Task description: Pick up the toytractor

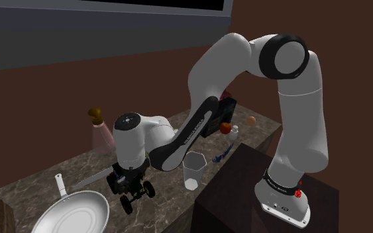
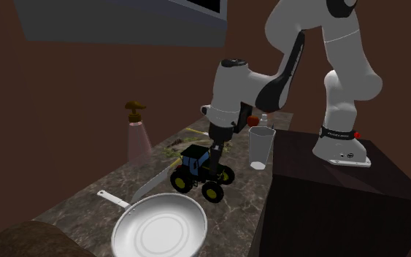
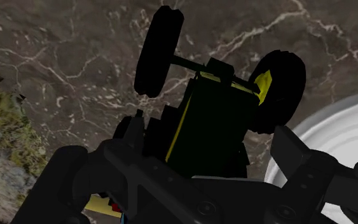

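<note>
The toy tractor (image 2: 196, 169) has a blue cab, a black and yellow body and black wheels with yellow hubs. It sits at the marble counter's (image 1: 39, 182) front edge, beside a frying pan. My gripper (image 2: 214, 152) comes down on it from above and is open around its cab end. In the wrist view the tractor (image 3: 209, 121) lies tilted between the two fingers (image 3: 133, 130), its front axle and wheels pointing away from the hand. In the shoulder view the gripper (image 1: 129, 182) covers most of the tractor (image 1: 138, 193). I cannot tell whether the wheels touch the counter.
A white frying pan (image 1: 72, 212) lies just beside the tractor, with a knife (image 1: 93, 177) behind it. A clear cup (image 1: 193, 170) stands near the stand (image 1: 258, 192). A pink spray bottle (image 1: 101, 129) is against the wall. Small items (image 1: 226, 126) crowd the counter's far end.
</note>
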